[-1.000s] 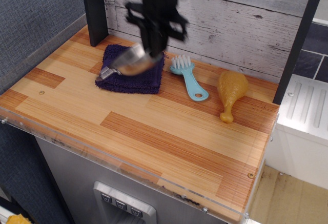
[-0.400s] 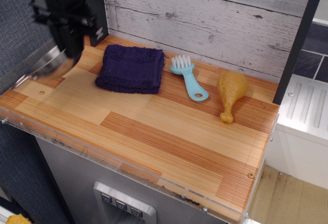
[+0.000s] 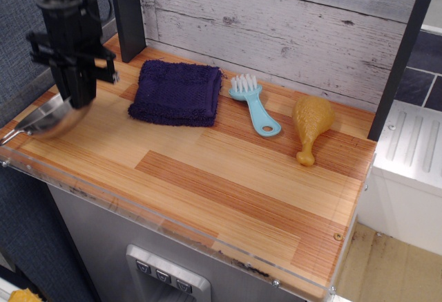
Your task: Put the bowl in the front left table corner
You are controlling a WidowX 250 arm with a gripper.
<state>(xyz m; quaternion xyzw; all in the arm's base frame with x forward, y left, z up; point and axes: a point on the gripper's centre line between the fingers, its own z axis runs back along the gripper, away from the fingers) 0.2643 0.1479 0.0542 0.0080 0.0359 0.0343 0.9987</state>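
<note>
The shiny steel bowl [image 3: 47,119] hangs tilted just over the front left table corner [image 3: 21,146] of the striped wood top, its wire handle poking left. My black gripper [image 3: 74,101] comes down from above and is shut on the bowl's right rim. The fingertips are partly hidden behind the bowl. The purple cloth [image 3: 176,92] lies bare to the right of the gripper.
A light-blue brush [image 3: 253,104] and a yellow toy chicken leg [image 3: 311,124] lie at the back right. A dark post [image 3: 128,12] stands at the back left by the plank wall. A clear acrylic rim [image 3: 138,209] edges the front.
The gripper carried the bowl off the purple cloth, left to the table's left edge, then forward and down toward the front left corner.
</note>
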